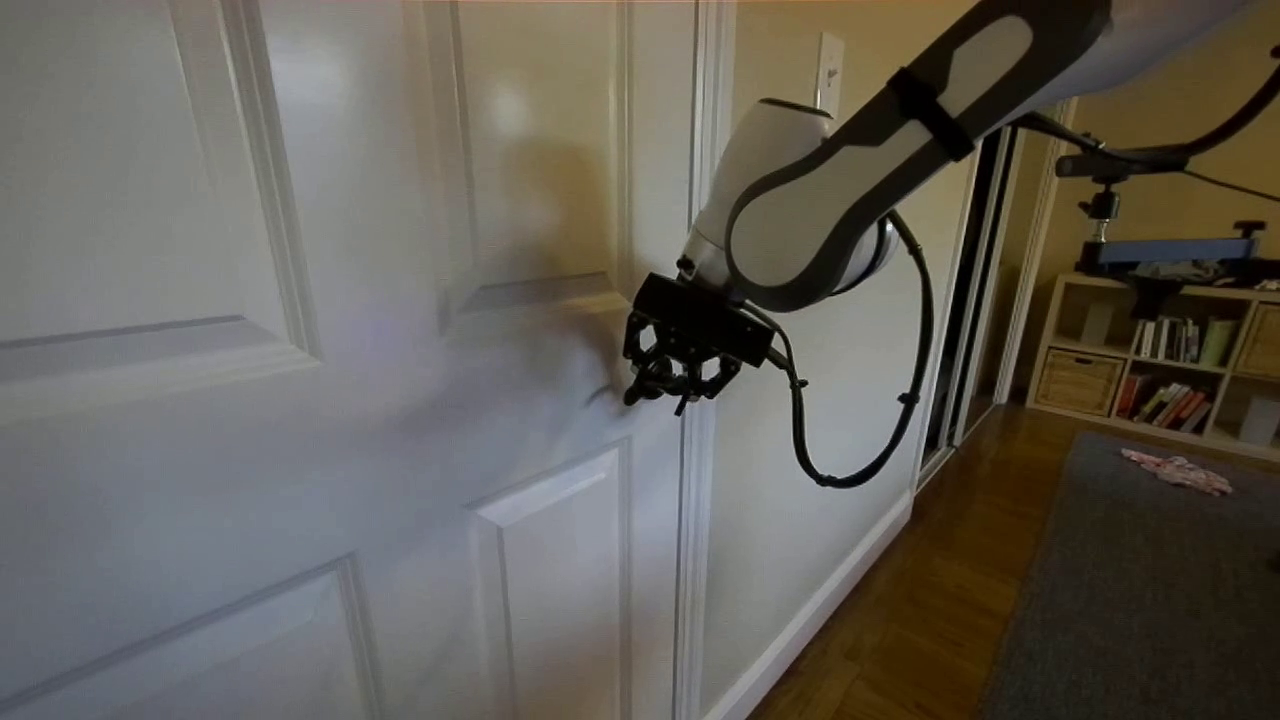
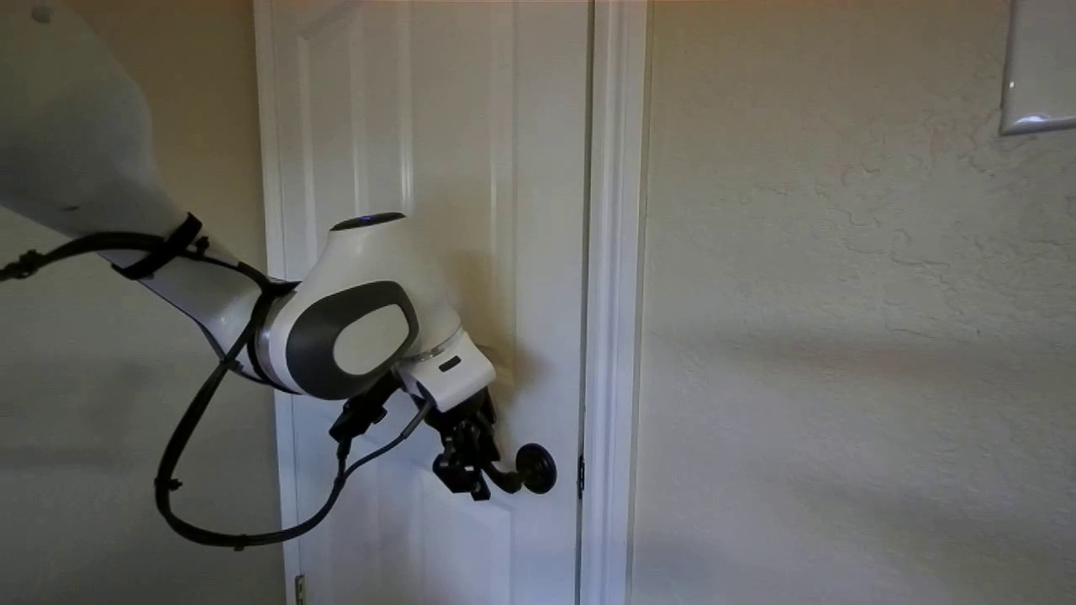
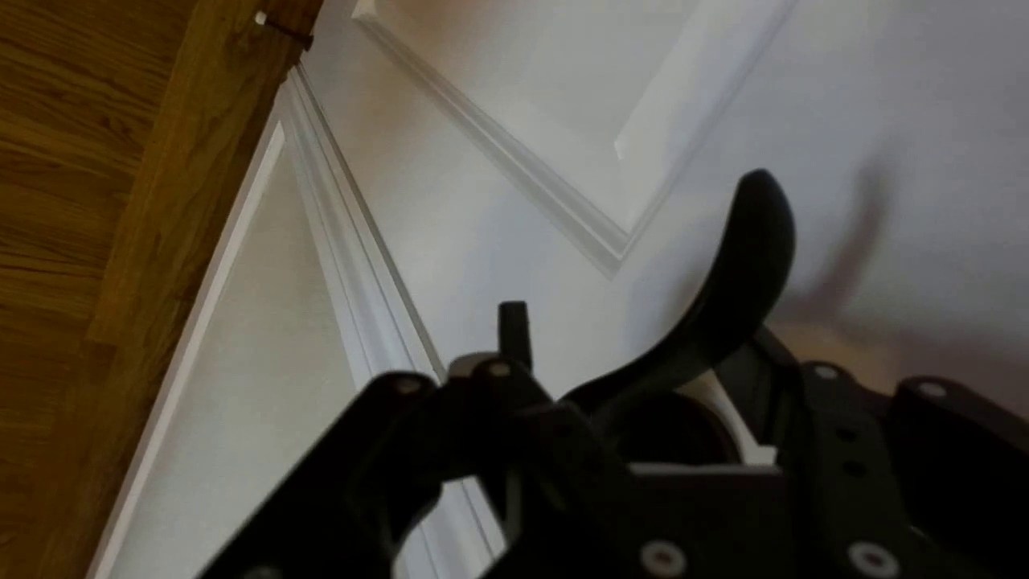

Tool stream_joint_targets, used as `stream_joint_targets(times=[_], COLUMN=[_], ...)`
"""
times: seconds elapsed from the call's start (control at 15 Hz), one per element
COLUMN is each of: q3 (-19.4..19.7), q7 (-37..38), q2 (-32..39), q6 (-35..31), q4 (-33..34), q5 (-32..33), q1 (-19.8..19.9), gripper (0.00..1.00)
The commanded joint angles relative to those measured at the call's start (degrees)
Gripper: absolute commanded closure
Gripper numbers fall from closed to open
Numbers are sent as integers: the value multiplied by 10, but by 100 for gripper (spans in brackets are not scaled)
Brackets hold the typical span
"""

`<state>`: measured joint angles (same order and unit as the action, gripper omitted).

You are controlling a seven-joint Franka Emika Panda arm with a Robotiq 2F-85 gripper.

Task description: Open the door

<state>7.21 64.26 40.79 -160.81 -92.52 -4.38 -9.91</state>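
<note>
The white panelled door (image 1: 380, 450) stands shut in its frame; it also shows in an exterior view (image 2: 546, 252) and in the wrist view (image 3: 482, 241). Its black lever handle has a round base (image 2: 536, 468), and the curved lever (image 3: 748, 257) rises between the fingers in the wrist view. My gripper (image 3: 635, 334) is open, with one finger on each side of the lever. It shows at the handle in both exterior views (image 1: 668, 395) (image 2: 481, 479). Part of the lever is hidden behind the fingers, and I cannot tell whether a finger touches it.
The white door frame (image 2: 618, 294) and beige wall (image 2: 841, 336) border the handle side. A light switch (image 1: 829, 70) is on the wall behind the arm. A cable (image 1: 850, 485) hangs in a loop below the wrist. A shelf (image 1: 1130, 345) and grey rug (image 1: 1130, 580) lie further back.
</note>
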Motion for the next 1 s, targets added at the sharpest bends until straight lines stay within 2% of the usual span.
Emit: stream_joint_targets(times=[0.0, 0.13, 0.2, 0.67, 0.93], q3=[-3, -5, -8, -25, -20], q7=[-14, -18, -19, -41, -64], q2=[-6, -10, -11, 27, 50], q6=[-24, -27, -25, -5, 3], q4=[-6, -5, -4, 10, 15], q5=[-12, -11, -13, -14, -4], q1=[0, -2, -2, 8, 8], gripper=[69, 82, 85, 85, 85])
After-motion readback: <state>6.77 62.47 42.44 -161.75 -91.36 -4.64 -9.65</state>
